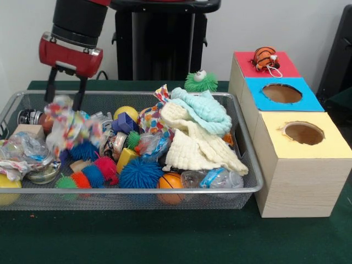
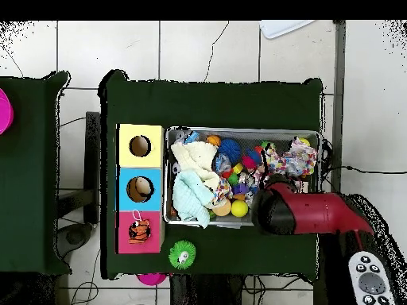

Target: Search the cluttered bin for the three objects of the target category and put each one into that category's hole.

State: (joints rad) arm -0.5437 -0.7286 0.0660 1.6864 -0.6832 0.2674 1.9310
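The open claw is by a multicoloured rag at the bin; next, judging by colours, carry it to a box hole

We see the bin as silver wire mesh with a smooth, shiny metal rim, sitting on a matt dark green cloth table. The cream cloth looks soft and waffle-textured; the blue spiky ball rubbery. The boxes show bare pale wood sides with matt coloured tops.
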